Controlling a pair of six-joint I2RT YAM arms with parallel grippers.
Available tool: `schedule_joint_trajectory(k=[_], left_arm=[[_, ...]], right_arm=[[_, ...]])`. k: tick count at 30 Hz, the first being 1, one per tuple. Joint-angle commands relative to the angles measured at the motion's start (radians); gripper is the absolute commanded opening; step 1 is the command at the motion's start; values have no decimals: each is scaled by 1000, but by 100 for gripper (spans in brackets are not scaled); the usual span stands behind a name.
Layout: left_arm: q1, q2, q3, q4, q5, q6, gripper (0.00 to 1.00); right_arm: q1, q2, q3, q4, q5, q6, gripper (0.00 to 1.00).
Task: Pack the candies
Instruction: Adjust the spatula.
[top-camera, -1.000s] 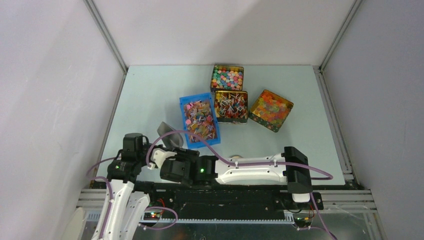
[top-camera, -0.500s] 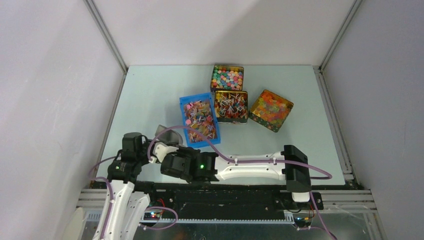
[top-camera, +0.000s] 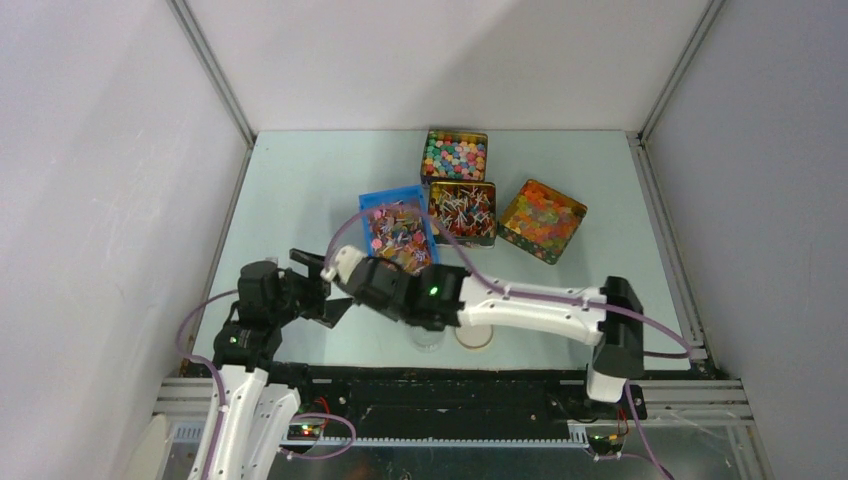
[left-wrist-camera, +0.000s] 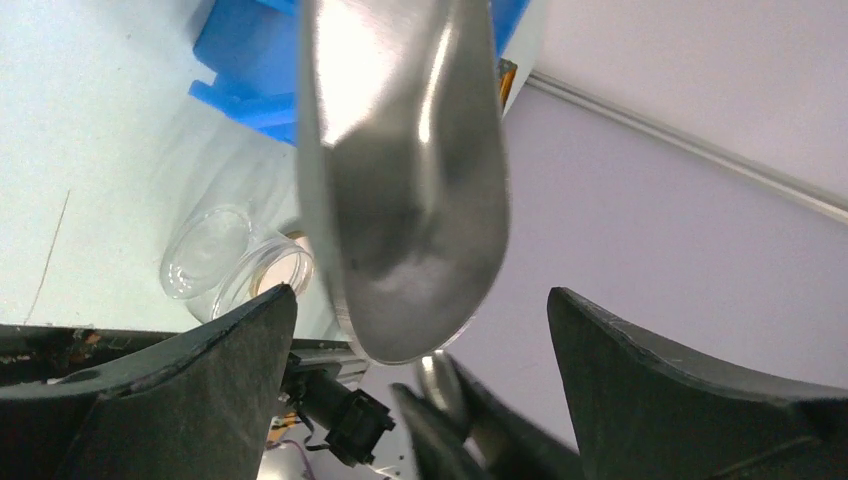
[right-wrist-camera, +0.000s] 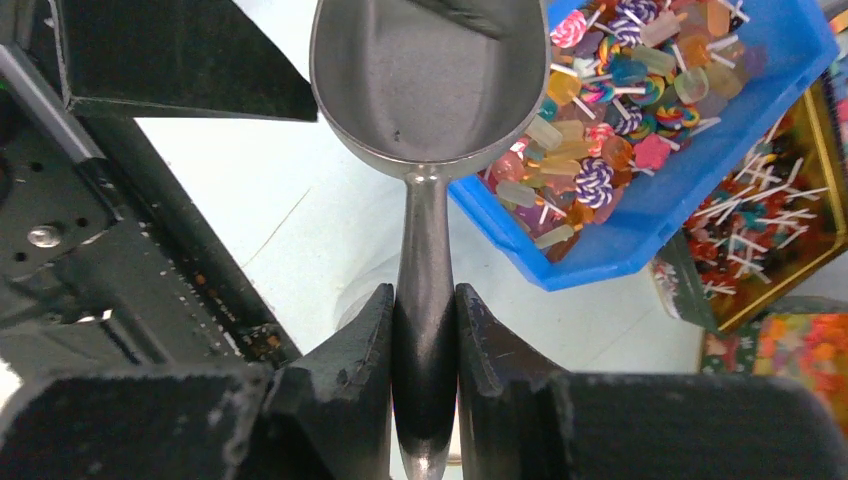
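Observation:
My right gripper (right-wrist-camera: 424, 340) is shut on the handle of a metal scoop (right-wrist-camera: 430, 80). The scoop's bowl is empty and sits beside the near corner of the blue bin (right-wrist-camera: 640, 240). The bin holds the candies (right-wrist-camera: 600, 120), small sweets in orange, pink, purple and white. My left gripper (left-wrist-camera: 420, 292) is open, and the underside of the scoop's bowl (left-wrist-camera: 400, 180) hangs between its fingers without touching them. From above, the left gripper (top-camera: 315, 285) and the right gripper (top-camera: 350, 268) meet just left of the blue bin (top-camera: 372, 203).
A clear jar (top-camera: 427, 338) and a round lid (top-camera: 474, 335) stand near the front edge under the right arm. To the right of the bin are a gold tin of stick sweets (top-camera: 462, 212) and a tin of orange jellies (top-camera: 541, 220), and behind it to the right is a tin of pastel balls.
My left gripper has opened and let go of the scoop. My right gripper has closed on its handle. Both arms have shifted away from the front edge toward the blue bin.

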Motion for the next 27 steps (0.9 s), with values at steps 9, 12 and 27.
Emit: schedule_joint_trajectory(k=[9, 12, 27], left_arm=[[-1, 129, 276, -143, -7, 463, 100], [-1, 145, 320, -150, 5, 496, 100], [-278, 288, 359, 59, -67, 441, 100]], right_arm=[[-192, -306, -154, 15, -383, 192, 0], [-200, -364, -204, 3, -375, 189, 0], [-439, -635, -380, -57, -478, 354, 0]])
